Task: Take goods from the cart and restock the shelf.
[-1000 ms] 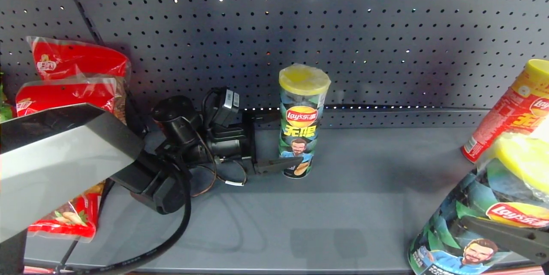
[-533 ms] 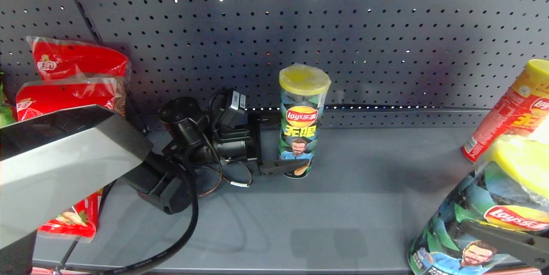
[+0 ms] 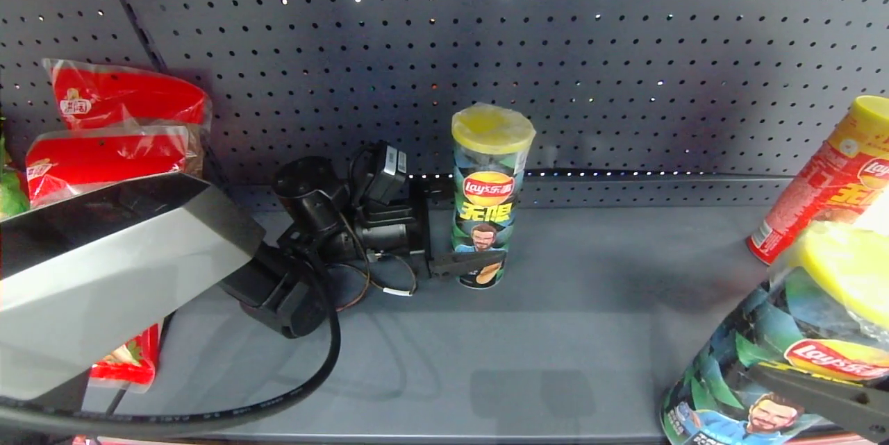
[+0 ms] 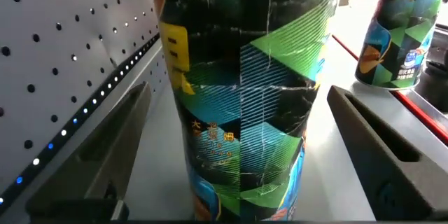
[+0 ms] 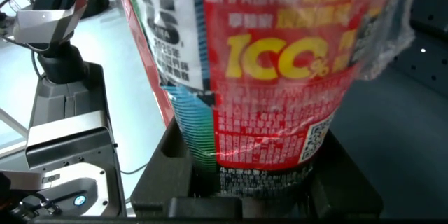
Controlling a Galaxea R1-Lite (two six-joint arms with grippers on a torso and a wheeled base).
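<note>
A green chip can (image 3: 492, 195) with a yellow lid stands upright on the grey shelf (image 3: 555, 334), near the back. My left gripper (image 3: 479, 230) is open around its lower part, and its near finger (image 3: 462, 263) lies along the can's base. In the left wrist view the can (image 4: 245, 98) stands between the two fingers (image 4: 378, 140) with a gap on each side. At the shelf's front right, my right gripper (image 3: 799, 375) is shut on a plastic-wrapped green chip can, held tilted, with a separate red can behind it. The right wrist view has the held can's red label panel up close.
Red snack bags (image 3: 118, 126) stand stacked at the shelf's left end, behind my left arm. A pegboard wall (image 3: 555, 49) closes the back. Bare shelf stretches between the standing can and the held can.
My left arm has shifted right along the shelf, bringing the open fingers further around the standing can. The can has stayed put. The right arm with the wrapped can has sunk slightly.
</note>
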